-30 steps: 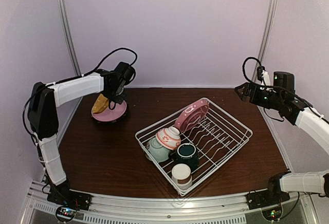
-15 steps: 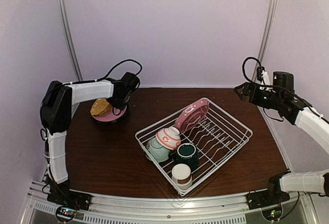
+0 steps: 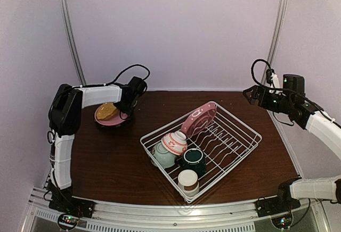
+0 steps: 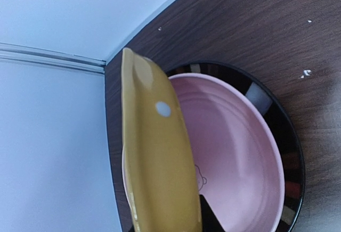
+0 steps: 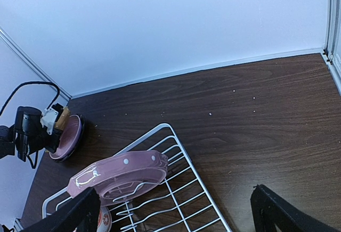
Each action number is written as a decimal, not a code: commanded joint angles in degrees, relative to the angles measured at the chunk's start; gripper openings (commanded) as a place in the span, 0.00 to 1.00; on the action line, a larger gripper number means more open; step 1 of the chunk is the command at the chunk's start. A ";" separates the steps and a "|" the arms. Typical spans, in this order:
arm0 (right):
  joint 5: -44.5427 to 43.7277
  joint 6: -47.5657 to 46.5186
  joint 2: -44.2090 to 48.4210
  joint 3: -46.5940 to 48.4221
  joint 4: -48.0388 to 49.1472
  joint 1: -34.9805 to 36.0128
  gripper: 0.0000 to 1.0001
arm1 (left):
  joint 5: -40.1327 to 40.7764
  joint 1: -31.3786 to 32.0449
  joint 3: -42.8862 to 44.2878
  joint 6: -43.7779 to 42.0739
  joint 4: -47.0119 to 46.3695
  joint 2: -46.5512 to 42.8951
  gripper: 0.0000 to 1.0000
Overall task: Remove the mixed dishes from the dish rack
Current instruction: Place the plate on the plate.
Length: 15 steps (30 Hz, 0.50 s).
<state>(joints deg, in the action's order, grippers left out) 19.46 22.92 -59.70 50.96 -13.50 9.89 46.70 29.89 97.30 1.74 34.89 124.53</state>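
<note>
My left gripper (image 3: pixel 128 103) is at the far left of the table, shut on a yellow plate (image 3: pixel 107 110), (image 4: pixel 154 157). The plate leans low over a pink plate (image 4: pixel 234 152) that lies on a black dish (image 4: pixel 290 152). The white wire dish rack (image 3: pixel 237 136) stands mid-table. In it are a pink plate (image 3: pixel 199 118) on edge, a red-and-white bowl (image 3: pixel 175 142), a pale green bowl (image 3: pixel 161 156), a dark green mug (image 3: pixel 193 160) and a white-and-brown cup (image 3: pixel 187 182). My right gripper (image 3: pixel 249 93) is open and empty, high above the rack's far right corner (image 5: pixel 170 131).
Purple walls close in the table at the back and both sides, with metal posts (image 3: pixel 69 35) in the corners. The stacked plates sit close to the back left corner. Bare brown tabletop (image 5: pixel 266 115) shows behind and right of the rack.
My left gripper has shifted right and down, and the yellow plate has come down and tipped a little, still aslant over the pink plate. The right arm has not moved.
</note>
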 commanded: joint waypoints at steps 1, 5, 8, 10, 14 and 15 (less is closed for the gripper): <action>-0.17 0.21 0.38 0.32 -0.04 0.32 1.00 | 3.24 -0.71 3.37 -1.21 -2.86 -0.27 0.16; -0.18 0.24 0.24 0.37 0.11 0.31 1.00 | 2.26 -0.71 3.95 -0.65 -1.78 -0.33 0.28; -0.06 0.21 0.29 0.28 0.27 0.36 1.00 | 0.49 -0.71 3.81 0.36 -1.44 -0.74 0.47; -0.16 0.17 0.37 0.20 0.23 0.32 1.00 | -0.72 -0.71 3.53 0.99 -1.47 -1.34 0.56; -0.40 -0.04 0.55 0.19 -0.04 0.31 1.00 | -2.59 -0.71 3.25 1.03 -1.41 -1.84 0.63; -0.44 -0.06 0.55 0.28 -0.14 0.31 1.00 | -3.31 -0.71 3.11 0.99 -1.31 -1.91 0.64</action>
<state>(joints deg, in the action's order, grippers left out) 19.44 22.90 -59.68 50.96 -13.52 9.89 45.12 29.76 99.35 1.91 34.79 124.60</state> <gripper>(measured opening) 0.996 0.623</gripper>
